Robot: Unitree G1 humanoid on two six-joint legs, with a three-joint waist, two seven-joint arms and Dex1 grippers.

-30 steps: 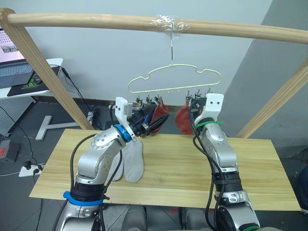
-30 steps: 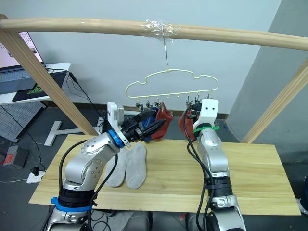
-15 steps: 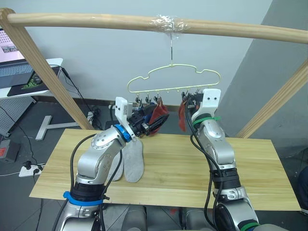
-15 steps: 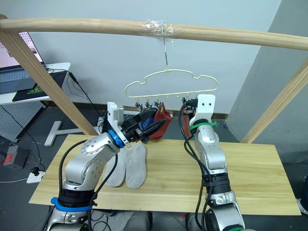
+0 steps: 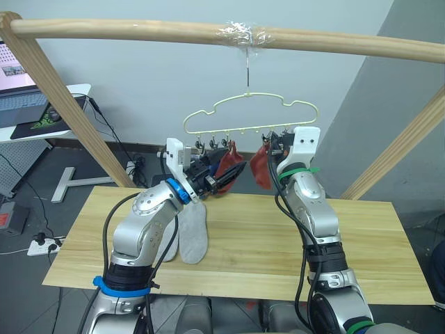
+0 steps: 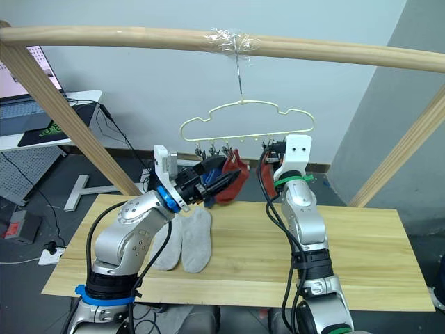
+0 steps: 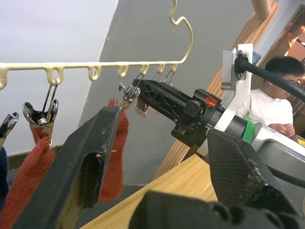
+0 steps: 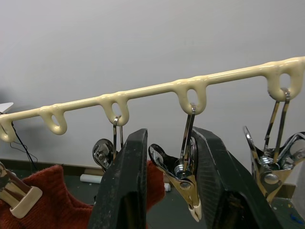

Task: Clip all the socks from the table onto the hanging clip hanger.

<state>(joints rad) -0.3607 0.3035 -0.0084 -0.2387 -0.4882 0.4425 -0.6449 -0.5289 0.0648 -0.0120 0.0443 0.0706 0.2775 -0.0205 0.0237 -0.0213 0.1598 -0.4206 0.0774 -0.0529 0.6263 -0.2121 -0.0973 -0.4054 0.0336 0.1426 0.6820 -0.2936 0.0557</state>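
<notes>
Our right tool [image 8: 167, 176] closes on a clip [image 8: 183, 179] of the clip hanger [image 5: 250, 115]; the left tool [image 7: 157, 176] gapes empty beside hung rust socks [image 5: 226, 163]. Two grey socks [image 5: 191, 233] lie on the worktop [image 5: 264, 243]; one blue sock [image 6: 208, 167] seems already clipped.

The thin pale yellow wire clip hanger [image 5: 250, 115] hangs from the thick wooden pole [image 5: 139, 30] above the light plank desk [image 5: 257, 236]; two rust red socks [image 5: 226, 161] hang from its clips; two light grey socks [image 5: 193, 233] lie side by side on the desk's left part, below.
</notes>
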